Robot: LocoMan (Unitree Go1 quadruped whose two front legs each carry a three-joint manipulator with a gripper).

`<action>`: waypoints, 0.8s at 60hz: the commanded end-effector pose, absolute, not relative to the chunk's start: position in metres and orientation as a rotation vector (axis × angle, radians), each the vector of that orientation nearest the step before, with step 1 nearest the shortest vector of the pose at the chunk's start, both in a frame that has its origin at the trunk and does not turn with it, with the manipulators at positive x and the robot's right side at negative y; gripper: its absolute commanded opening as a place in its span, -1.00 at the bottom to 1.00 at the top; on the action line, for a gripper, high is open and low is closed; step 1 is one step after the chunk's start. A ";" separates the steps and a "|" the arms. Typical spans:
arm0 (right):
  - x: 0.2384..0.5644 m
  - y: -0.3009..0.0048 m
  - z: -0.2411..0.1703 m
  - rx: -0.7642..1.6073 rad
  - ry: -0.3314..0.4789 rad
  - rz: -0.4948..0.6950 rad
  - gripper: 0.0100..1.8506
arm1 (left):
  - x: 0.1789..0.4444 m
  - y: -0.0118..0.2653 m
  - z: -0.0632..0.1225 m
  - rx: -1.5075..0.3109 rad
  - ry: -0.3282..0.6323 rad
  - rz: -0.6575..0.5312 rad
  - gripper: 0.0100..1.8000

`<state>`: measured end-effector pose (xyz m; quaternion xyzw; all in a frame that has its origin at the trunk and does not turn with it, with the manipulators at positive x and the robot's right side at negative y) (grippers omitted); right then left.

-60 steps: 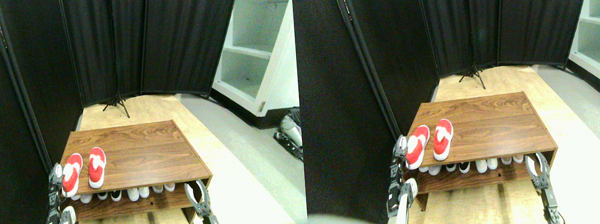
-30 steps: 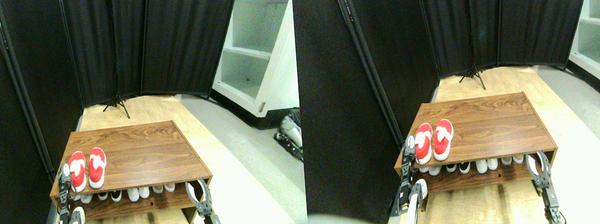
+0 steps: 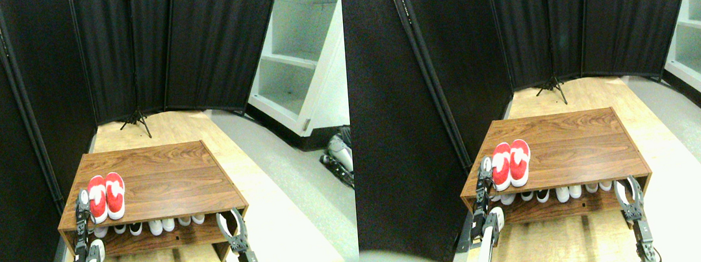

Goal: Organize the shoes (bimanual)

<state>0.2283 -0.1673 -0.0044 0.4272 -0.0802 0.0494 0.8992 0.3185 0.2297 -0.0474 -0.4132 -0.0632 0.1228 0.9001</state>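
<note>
The two shoes (image 3: 105,196) are small, bright red slip-ons with white sole edges and a white patch on top. They sit side by side, touching, on the left front part of the wooden bench (image 3: 172,182), toes pointing away from the robot and heels near the front edge. The left claw (image 3: 82,208) stands against the outer side of the left shoe, at the bench's front left corner; I cannot tell how far its jaws are spread. The right claw (image 3: 231,225) hangs by the bench's front right corner, well apart from the shoes, jaws spread wide and holding nothing. A row of white shoes (image 3: 149,226) shows its toes on the shelf under the bench top.
</note>
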 end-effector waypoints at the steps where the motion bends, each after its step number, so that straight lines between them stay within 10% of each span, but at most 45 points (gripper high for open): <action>1: 0.228 -0.166 0.005 0.882 -0.215 0.118 -0.72 | 0.319 0.220 -0.043 -0.846 -0.122 0.224 -1.00; 48: 0.236 -0.166 -0.005 1.042 -0.225 0.067 -0.76 | 0.252 0.260 -0.017 -0.930 -0.328 0.181 -1.00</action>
